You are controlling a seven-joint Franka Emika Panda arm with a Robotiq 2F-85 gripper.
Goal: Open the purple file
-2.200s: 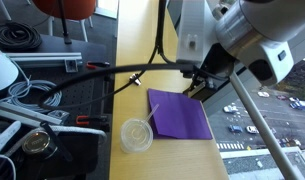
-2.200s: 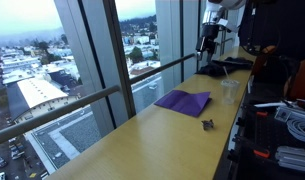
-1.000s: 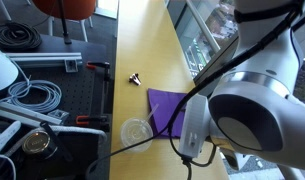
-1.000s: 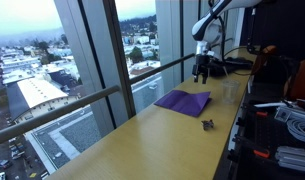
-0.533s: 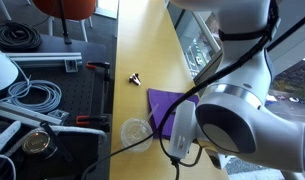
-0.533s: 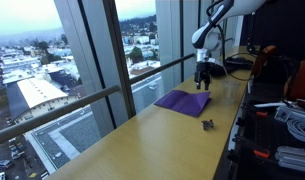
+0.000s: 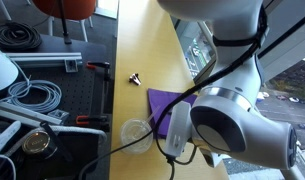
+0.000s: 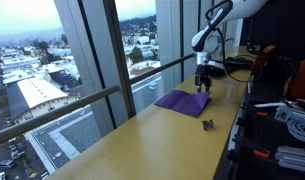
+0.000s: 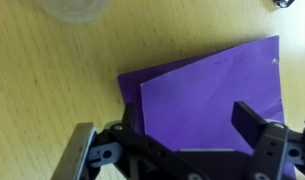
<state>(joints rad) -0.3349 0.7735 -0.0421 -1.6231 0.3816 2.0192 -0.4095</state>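
The purple file point(image 9: 207, 95) lies flat and closed on the wooden counter. It also shows in both exterior views point(image 7: 160, 104) point(image 8: 182, 101). In the wrist view my gripper point(image 9: 172, 140) is open, with one finger off the file's edge over the wood and the other over the purple cover. It holds nothing. In an exterior view the gripper point(image 8: 203, 86) hangs just above the file's far end. In the exterior view from the bench side the arm's large body point(image 7: 237, 125) hides the gripper and most of the file.
A clear plastic cup with a straw stands beside the file. A small black clip point(image 7: 135, 77) point(image 8: 207, 124) point(image 9: 284, 3) lies further along the counter point(image 8: 142, 140). Window glass runs along one edge; cables and gear point(image 7: 32, 95) crowd the other.
The arm has come along the counter and lowered over the file's end. In the bench-side exterior view its body now covers more of the file.
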